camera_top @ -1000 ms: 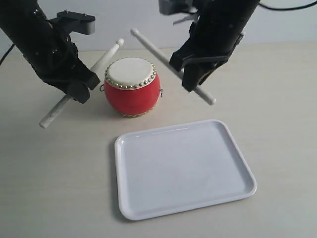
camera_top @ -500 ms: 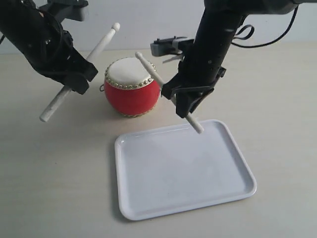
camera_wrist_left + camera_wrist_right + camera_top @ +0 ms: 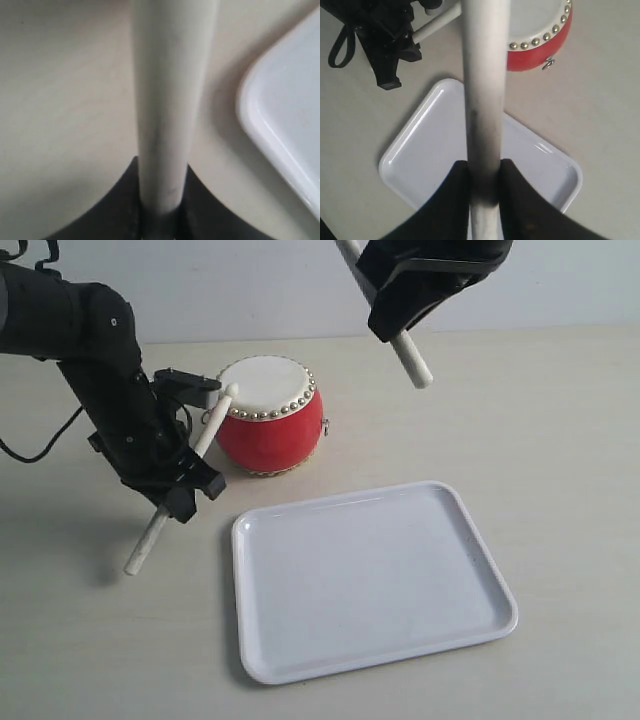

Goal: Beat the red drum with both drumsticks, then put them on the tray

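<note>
Exterior view: the left gripper (image 3: 178, 490) pinched the first drumstick (image 3: 207, 430), its tip at the rim of the one red drum (image 3: 270, 430). The right gripper (image 3: 395, 320) clamped the second drumstick (image 3: 412, 362) high above. Left wrist view: the stick was clamped beside the single tray (image 3: 280, 125). Right wrist view: the stick was clamped above tray and drum.

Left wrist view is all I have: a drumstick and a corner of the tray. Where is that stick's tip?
Observer: The left drumstick has its tip at the rim of the red drum, by the skin head.
Operator: And the other arm?
Observer: The right gripper is raised high, holding the right drumstick clear of the drum.
Operator: Anything on the tray?
Observer: The tray holds nothing.
</note>
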{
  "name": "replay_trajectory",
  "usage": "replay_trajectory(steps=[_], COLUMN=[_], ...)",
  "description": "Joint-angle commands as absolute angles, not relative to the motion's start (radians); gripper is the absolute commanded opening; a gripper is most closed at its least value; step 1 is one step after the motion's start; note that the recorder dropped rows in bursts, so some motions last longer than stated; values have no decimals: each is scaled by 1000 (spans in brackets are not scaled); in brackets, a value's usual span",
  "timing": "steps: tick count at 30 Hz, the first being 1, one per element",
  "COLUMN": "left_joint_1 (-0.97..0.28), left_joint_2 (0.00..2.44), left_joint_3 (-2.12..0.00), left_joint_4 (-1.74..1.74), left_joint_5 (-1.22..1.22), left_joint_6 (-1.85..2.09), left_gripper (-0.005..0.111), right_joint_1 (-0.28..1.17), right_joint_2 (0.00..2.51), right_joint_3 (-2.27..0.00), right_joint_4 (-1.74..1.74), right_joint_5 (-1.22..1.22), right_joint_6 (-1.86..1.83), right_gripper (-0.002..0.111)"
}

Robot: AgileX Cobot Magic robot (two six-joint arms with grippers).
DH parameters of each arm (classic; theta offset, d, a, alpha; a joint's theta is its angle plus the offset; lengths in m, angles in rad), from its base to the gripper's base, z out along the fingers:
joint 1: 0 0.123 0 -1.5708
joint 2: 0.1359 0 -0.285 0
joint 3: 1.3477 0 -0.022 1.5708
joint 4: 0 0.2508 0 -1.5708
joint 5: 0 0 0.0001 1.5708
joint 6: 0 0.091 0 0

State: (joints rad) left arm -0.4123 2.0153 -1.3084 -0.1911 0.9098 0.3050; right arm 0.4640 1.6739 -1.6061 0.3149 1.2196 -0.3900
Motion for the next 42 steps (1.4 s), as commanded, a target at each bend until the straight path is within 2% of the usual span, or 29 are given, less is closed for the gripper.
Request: replay_trajectory(steps=[1, 9, 14, 22, 27, 31, 36, 42], left_joint_1=[-419, -419, -419, -419, -419, -419, -419, -419], left_joint_2=[1934, 1739, 1684, 1726, 1925, 2019, 1970, 1825], left_joint_3=[-1335, -1337, -1337, -1330, -1294, -1294, -1302, -1304], left_joint_4=[-201, -201, -214, -229, -229, -266, -259, -251], left_joint_5=[963, 1020, 1022, 989, 925, 914, 976, 1027], left_joint_6=[306, 281, 276, 276, 290, 340, 340, 332], left_gripper=[0, 0, 0, 0, 0, 0, 0, 0], right_joint_1=[464, 464, 464, 464, 464, 464, 464, 464], right_joint_2=[1738, 2021, 2111, 2019, 1780, 1693, 1715, 1918], right_joint_3=[-1547, -1494, -1521, -1599, -1600, -1600, -1526, -1452], right_joint_4=[325, 340, 340, 342, 398, 410, 410, 416], right_joint_5=[1178, 1146, 1148, 1221, 1221, 1221, 1155, 1104], right_joint_6=[-393, -401, -401, -395, -392, -398, -425, -449], right_gripper=[0, 0, 0, 0, 0, 0, 0, 0])
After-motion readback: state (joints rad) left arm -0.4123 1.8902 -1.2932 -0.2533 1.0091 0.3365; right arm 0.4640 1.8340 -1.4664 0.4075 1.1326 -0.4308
